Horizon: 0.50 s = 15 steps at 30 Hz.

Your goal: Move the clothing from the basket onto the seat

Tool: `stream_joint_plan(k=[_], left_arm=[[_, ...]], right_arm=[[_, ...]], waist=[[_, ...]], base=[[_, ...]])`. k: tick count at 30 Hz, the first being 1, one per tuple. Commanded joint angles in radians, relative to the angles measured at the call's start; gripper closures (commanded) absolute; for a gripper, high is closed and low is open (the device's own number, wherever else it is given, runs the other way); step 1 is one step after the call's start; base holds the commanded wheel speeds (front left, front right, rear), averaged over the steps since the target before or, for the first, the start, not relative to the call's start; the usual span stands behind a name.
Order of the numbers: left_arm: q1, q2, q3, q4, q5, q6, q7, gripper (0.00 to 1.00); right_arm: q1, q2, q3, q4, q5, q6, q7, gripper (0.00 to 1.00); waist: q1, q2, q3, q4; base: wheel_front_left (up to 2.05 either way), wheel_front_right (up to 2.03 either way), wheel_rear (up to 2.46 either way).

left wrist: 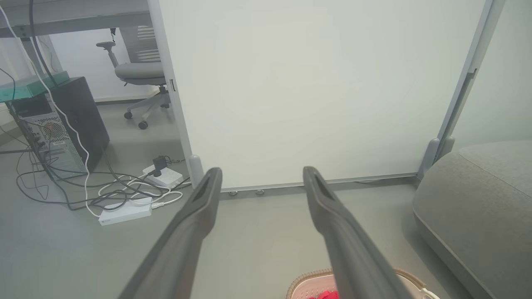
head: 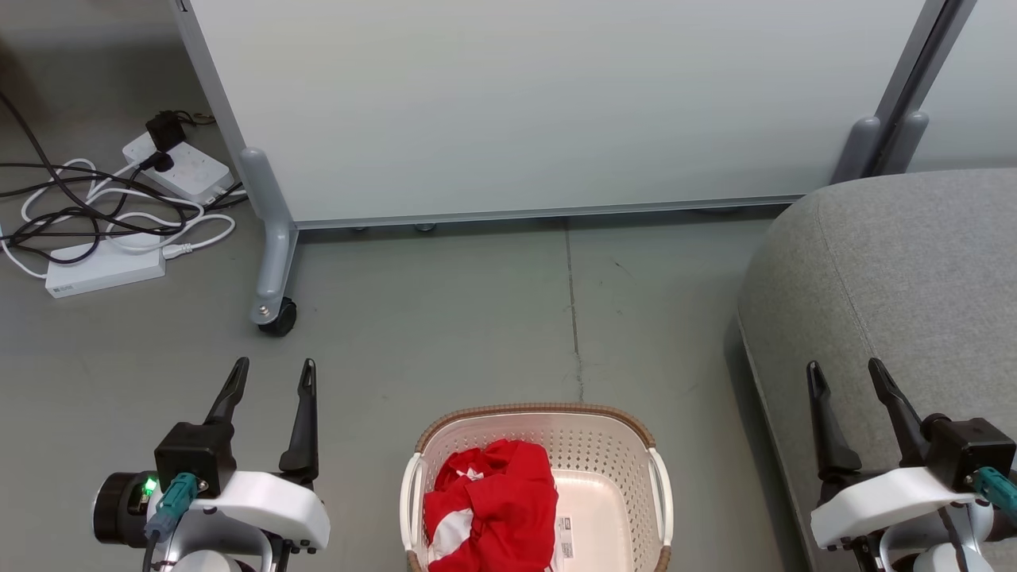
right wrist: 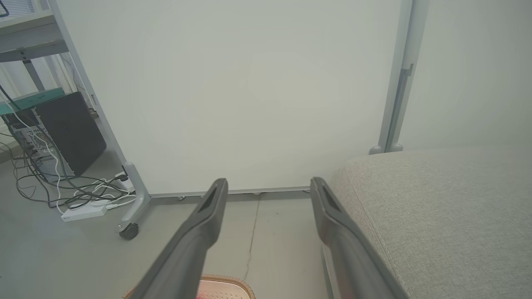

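Note:
A heap of red clothing with white trim lies in the left half of the cream basket, which stands on the floor at the bottom centre of the head view. The basket's bare floor carries a barcode sticker. The grey seat rises to the right of the basket. My left gripper hangs open to the left of the basket, holding nothing. My right gripper hangs open over the seat's left side, also holding nothing. The basket's brown rim and a scrap of red clothing peek in at the bottom of the left wrist view.
A white partition panel on castor feet stands behind the basket. White power strips and tangled cables lie on the floor at the far left. A computer tower and an office chair stand beyond them.

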Motion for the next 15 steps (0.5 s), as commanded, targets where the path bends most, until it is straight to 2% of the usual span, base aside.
stream_joint_plan(k=[1,11,15], left_arm=[[0.000,0.007,0.001,0.002,0.020,0.006,0.002,0.00],[-0.005,0.010,-0.008,0.007,0.075,0.011,0.009,0.00],[-0.005,0.005,-0.007,0.008,0.086,0.012,0.010,0.00]], right_arm=[[-0.004,-0.002,0.002,0.002,-0.023,0.004,-0.015,0.00],[-0.009,0.003,-0.004,0.024,-0.073,0.005,-0.046,0.00],[-0.011,0.003,-0.002,0.028,-0.056,0.005,-0.055,0.00]], waist=[[0.0000,0.0000,-0.001,0.001],[0.0000,0.0000,0.009,0.002],[0.0000,0.0000,0.012,0.004]], base=[[0.00,0.00,0.00],[0.00,0.00,0.00],[0.00,0.00,0.00]])
